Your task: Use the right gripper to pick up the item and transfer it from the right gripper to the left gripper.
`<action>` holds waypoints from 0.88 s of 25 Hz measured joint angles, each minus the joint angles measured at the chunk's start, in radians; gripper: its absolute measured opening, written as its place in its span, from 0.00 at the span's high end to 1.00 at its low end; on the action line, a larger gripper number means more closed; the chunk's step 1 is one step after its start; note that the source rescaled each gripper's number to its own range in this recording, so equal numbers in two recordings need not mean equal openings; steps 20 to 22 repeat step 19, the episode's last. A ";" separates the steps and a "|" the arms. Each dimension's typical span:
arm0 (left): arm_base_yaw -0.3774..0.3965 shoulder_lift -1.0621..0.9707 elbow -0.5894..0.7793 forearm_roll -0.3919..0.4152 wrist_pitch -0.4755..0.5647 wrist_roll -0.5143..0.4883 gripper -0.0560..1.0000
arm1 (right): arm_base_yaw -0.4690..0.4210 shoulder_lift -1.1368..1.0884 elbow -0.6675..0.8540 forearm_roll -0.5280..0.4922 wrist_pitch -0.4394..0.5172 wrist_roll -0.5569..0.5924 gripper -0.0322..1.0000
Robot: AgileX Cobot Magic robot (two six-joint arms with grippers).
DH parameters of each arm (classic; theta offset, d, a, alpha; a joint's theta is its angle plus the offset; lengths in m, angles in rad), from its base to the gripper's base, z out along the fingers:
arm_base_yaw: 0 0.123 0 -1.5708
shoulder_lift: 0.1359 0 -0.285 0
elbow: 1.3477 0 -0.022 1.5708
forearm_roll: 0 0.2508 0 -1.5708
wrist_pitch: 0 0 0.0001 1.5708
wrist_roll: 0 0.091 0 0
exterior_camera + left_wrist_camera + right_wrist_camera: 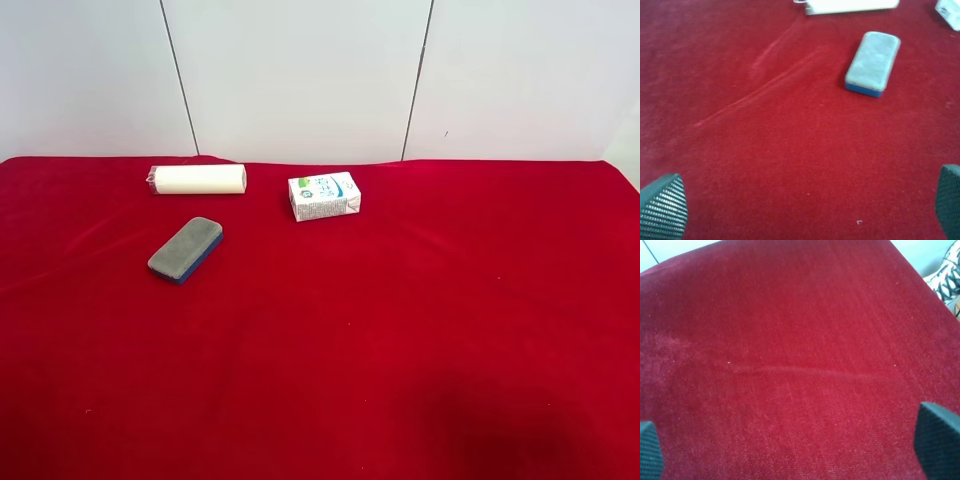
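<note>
Exterior high is showing the item [186, 249] lying flat on the red cloth [400, 330], near the cream roll [198, 180]. Both grippers are gaping wide, empty. Risk: right gripper [790, 450] is seeing only cloth, may be misjudging the long reach.

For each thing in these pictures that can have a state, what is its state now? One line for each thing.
item: lying flat on the red cloth, grey side up, not held.
cream-white roll: lying on its side, apart from the item.
white carton: resting on the cloth, closed as far as visible.
right gripper: open, nothing between its fingertips, over bare cloth.
left gripper: open, empty, the item ahead of it.
</note>
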 joint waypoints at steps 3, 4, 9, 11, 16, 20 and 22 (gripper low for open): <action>0.000 0.000 0.000 -0.009 0.000 0.018 0.00 | 0.000 0.000 0.000 0.000 0.000 0.000 0.00; 0.000 0.000 0.000 -0.009 0.000 0.018 0.00 | 0.000 0.000 0.000 0.000 0.000 0.000 0.00; 0.000 0.000 0.000 -0.013 0.000 0.018 0.00 | 0.000 0.000 0.000 0.000 0.000 0.000 0.00; 0.000 0.000 0.000 -0.013 0.000 0.018 0.00 | 0.000 0.000 0.000 0.000 0.000 0.000 0.00; 0.000 0.000 0.000 -0.014 0.000 0.018 0.00 | 0.000 0.000 0.000 0.000 0.000 0.000 0.00; 0.000 0.000 0.000 -0.014 0.000 0.018 0.00 | 0.000 0.000 0.000 0.000 0.000 0.000 0.00; 0.000 0.000 0.000 -0.014 0.000 0.018 0.00 | 0.000 0.000 0.000 0.000 0.000 0.000 0.00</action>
